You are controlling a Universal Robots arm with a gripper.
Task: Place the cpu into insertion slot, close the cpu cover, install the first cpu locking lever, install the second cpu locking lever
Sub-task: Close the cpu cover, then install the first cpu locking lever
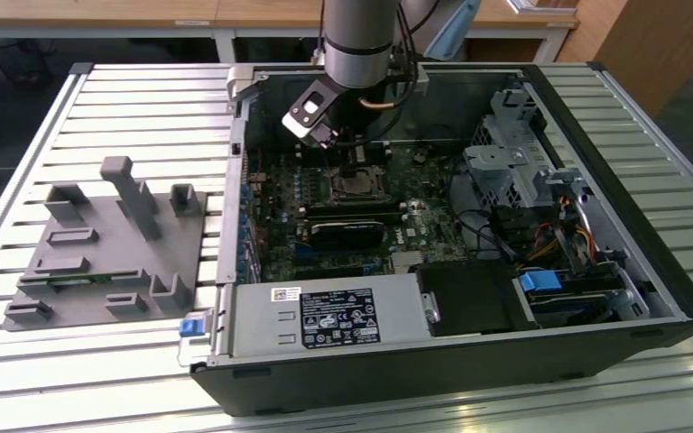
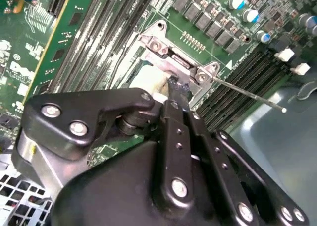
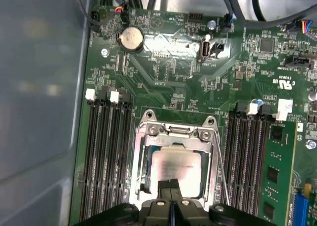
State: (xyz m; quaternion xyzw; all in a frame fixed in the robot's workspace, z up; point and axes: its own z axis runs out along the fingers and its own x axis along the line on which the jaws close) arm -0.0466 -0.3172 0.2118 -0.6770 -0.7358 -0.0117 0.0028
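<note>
The cpu (image 3: 176, 169), with its silvery square top, lies in the insertion slot (image 3: 144, 162) on the green board. The silvery cpu cover (image 3: 173, 133) is down around it, the chip showing through its window. My gripper (image 3: 170, 187) is shut, with its fingertips directly over the near edge of the cpu and nothing between them. In the second wrist view the gripper (image 2: 176, 87) points down at the cpu cover (image 2: 171, 55). A thin locking lever (image 2: 247, 93) sticks out from the socket over the memory slots. In the exterior view the gripper (image 1: 353, 168) hangs just above the socket (image 1: 356, 188).
Long black memory slots (image 3: 106, 156) flank the socket on both sides. The open computer case (image 1: 635, 225) walls in the board, with a drive cage (image 1: 509, 158) and cables on the exterior view's right. A grey fixture tray (image 1: 106, 244) lies outside on the slatted table.
</note>
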